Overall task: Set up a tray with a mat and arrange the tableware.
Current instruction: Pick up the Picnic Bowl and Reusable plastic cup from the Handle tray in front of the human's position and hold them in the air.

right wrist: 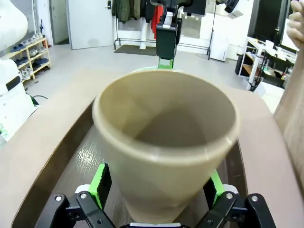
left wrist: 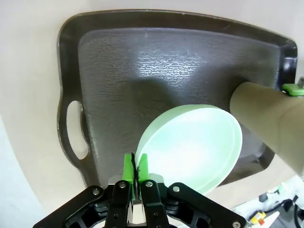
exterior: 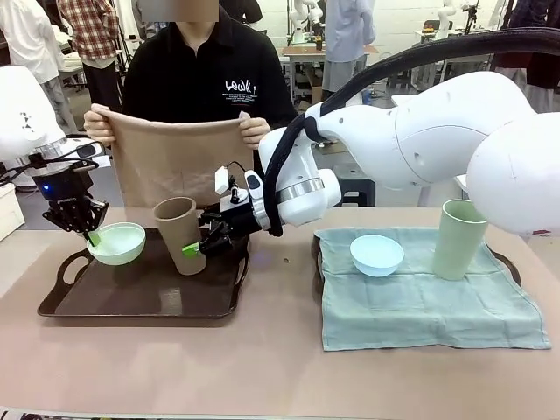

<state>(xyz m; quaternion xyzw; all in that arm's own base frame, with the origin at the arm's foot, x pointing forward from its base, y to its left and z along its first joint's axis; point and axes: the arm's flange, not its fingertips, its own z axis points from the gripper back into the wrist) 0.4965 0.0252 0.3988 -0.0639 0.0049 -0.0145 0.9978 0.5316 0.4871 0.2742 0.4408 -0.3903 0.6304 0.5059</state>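
My left fingers (left wrist: 136, 171) are clenched on the rim of the mint green bowl (left wrist: 194, 142), holding it tilted over the left end of the dark tray (exterior: 131, 297). Just beside it on the tray, the tan tumbler (exterior: 178, 229) leans a little. My right fingers (right wrist: 159, 186) are released, spread on either side of its base with a sliver of gap at each pad. Across the worktop (exterior: 262, 376), the person holds a tan mat (exterior: 175, 162) up by its top corners. To my right, the light blue bowl (exterior: 377, 254) and the pale green tumbler (exterior: 459, 241) stand apart on a green mat (exterior: 420, 311).
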